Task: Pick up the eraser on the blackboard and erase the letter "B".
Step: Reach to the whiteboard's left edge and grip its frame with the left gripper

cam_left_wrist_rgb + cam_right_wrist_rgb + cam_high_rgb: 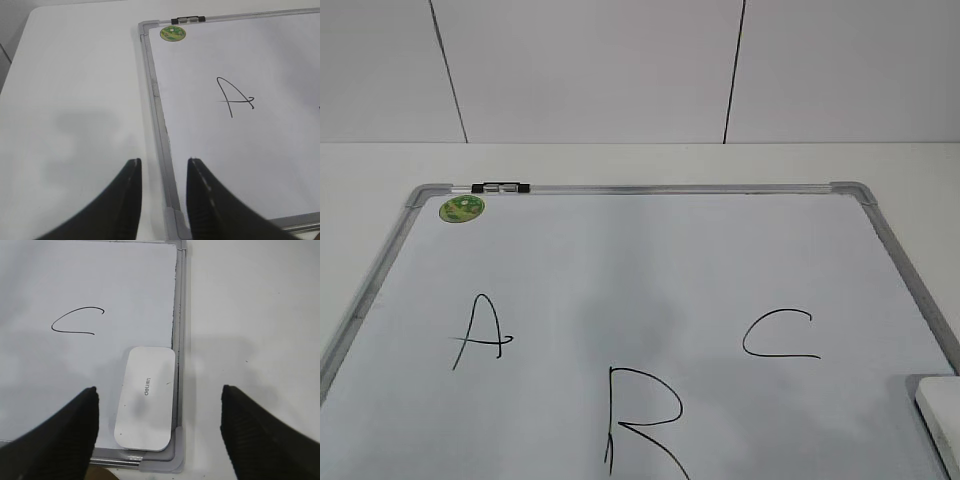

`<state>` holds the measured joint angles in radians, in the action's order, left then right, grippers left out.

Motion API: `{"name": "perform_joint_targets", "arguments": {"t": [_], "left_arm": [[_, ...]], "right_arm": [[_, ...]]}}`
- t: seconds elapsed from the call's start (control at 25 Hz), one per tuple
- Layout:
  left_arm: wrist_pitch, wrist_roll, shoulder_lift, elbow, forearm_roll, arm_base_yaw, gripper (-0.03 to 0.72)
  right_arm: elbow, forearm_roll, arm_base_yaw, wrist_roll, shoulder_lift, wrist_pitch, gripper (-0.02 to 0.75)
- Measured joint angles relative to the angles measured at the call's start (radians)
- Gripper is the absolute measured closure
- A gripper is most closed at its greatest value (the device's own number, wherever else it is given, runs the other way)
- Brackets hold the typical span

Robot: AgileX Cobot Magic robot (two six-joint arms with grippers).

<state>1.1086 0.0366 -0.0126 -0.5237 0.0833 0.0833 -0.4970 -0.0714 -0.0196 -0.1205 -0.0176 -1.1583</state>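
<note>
The left tool [162,200] hangs above the board's near left corner, its fingers a narrow gap apart and holding nothing; one finger sits over the desk [75,100], the other over the frame edge. The board [620,270] lies flat on the desk, with a green sticker [462,208] at its far left corner beside a small clip [501,187] on the top frame.

Across the board from left to right run the letters: "A" [480,332], then the larger "R" [642,420], which is cut off at the bottom of the exterior view, then "C" [780,335]. All three marks look whole.

The eraser [146,397] rests on the board's near right corner, its long side along the right frame and just below the "C"; whether it touches the frame is hard to tell. The right tool [159,427] hovers above it with fingers spread wide, one over the board and the other over the desk beyond the frame, gripping nothing.
</note>
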Motion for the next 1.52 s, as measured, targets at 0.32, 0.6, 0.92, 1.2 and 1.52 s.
{"name": "perform_joint_targets", "arguments": {"t": [0.32,0.6,0.92,1.2,1.52], "left_arm": [[0.0,0.0,0.0,0.0,0.0,0.0,0.452],[0.0,0.0,0.0,0.0,0.0,0.0,0.452],[0.0,0.0,0.0,0.0,0.0,0.0,0.452],[0.0,0.0,0.0,0.0,0.0,0.0,0.452],[0.0,0.0,-0.006,0.0,0.0,0.0,0.45]], "right_arm": [[0.0,0.0,0.0,0.0,0.0,0.0,0.153],[0.0,0.0,0.0,0.0,0.0,0.0,0.154],[0.0,0.0,0.0,0.0,0.0,0.0,0.154],[0.0,0.0,0.0,0.035,0.0,-0.002,0.154],[-0.002,-0.01,0.0,0.08,0.053,-0.01,0.154]]}}
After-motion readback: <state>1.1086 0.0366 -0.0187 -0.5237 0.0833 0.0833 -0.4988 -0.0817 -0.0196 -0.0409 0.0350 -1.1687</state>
